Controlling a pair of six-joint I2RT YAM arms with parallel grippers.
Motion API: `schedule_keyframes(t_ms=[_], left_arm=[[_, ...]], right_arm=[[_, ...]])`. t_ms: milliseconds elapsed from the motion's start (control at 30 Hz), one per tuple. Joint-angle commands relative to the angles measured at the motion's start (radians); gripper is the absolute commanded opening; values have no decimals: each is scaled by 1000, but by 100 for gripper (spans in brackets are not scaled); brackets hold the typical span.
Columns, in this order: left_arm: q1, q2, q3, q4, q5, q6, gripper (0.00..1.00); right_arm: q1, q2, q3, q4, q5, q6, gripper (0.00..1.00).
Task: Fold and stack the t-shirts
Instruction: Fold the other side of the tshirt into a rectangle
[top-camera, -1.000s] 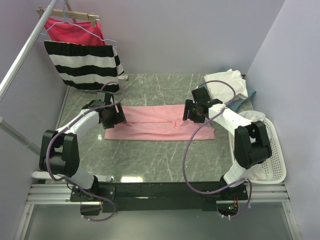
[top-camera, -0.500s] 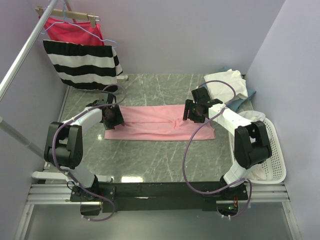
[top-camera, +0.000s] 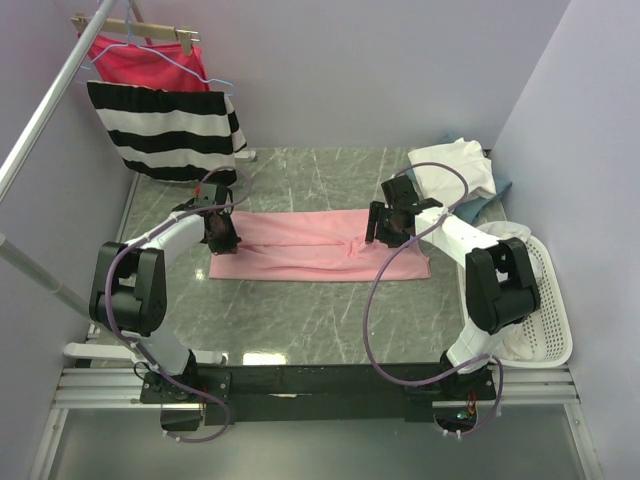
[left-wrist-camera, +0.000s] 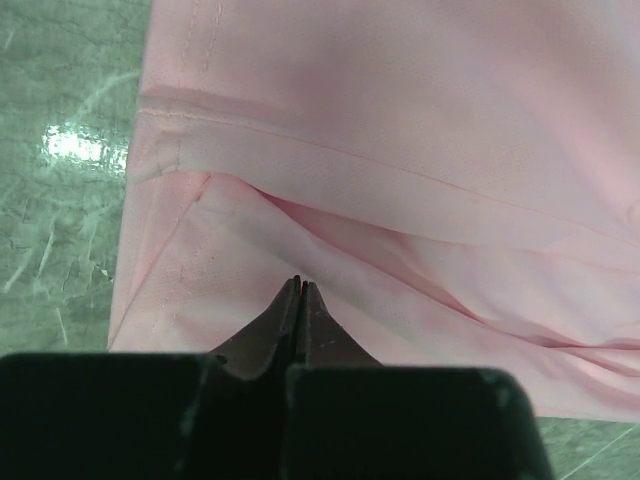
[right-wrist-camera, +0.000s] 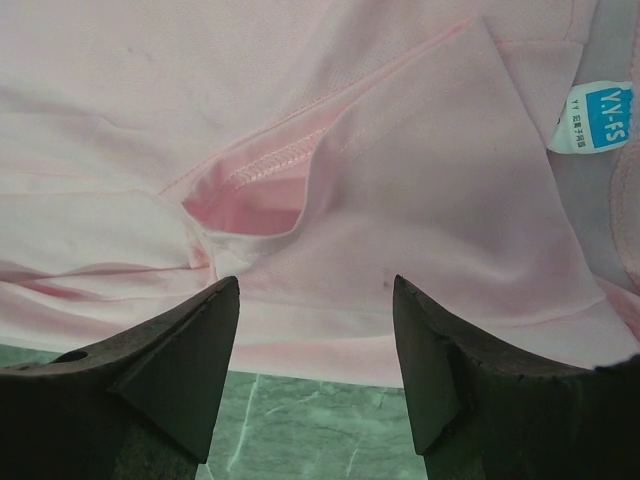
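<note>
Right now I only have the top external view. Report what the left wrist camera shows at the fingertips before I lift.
Observer: Left gripper is shut, empty over pink t-shirt fabric near a stitched hem.
Operator: Now the right wrist.
Observer: Right gripper is open, jaws apart over a folded flap of the shirt.
Operator: Give me a landmark there.
Observer: A blue-and-white size label lies at that view's upper right.

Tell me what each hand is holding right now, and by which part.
The left hand is shut but empty, over the pink t-shirt near its left end. The right hand is open, holding nothing.
</note>
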Motion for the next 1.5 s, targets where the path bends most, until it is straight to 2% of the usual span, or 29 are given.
schedule_keyframes(t_ms=[0, 100, 133, 233, 367, 500, 767, 833, 933, 1100, 1200, 1267, 1367, 1400, 1467], left_arm=[[-4, -11, 5, -14, -20, 15, 1], [-4, -22, 5, -15, -21, 16, 2], [-4, -22, 10, -15, -15, 12, 30], [-6, -34, 5, 3, -15, 2, 63], [-6, -11, 15, 20, -18, -7, 63], [-10, 21, 21, 34, -31, -20, 56], [-27, 72, 36, 46, -95, -41, 56], [-33, 78, 39, 46, -107, -47, 50], [-38, 60, 33, 62, -120, -61, 49], [-40, -2, 25, 80, -129, -76, 67], [-40, 13, 33, 81, -153, -75, 71], [-41, 32, 42, 83, -149, -73, 69], [-43, 61, 44, 100, -141, -73, 57], [-44, 73, 42, 100, -141, -73, 48], [-49, 80, 41, 97, -149, -72, 41]], right_arm=[[8, -5, 8, 20, 33, -19, 69], [7, -3, 7, 22, 32, -19, 69], [7, -2, 8, 23, 30, -19, 70], [7, 1, 4, 28, 28, -19, 70], [7, 12, 5, 31, 25, -22, 70], [7, 15, 10, 28, 27, -29, 70], [0, 27, 14, 29, 19, -46, 70], [-4, 28, 17, 28, 19, -49, 70], [-6, 29, 20, 25, 19, -58, 70], [-9, 34, 19, 28, -2, -66, 70], [-9, 43, 19, 34, -13, -65, 70], [-9, 49, 17, 34, -19, -66, 70], [-9, 52, 19, 30, -21, -68, 70], [-9, 54, 20, 33, -19, -69, 70], [-9, 52, 20, 26, -16, -72, 70]])
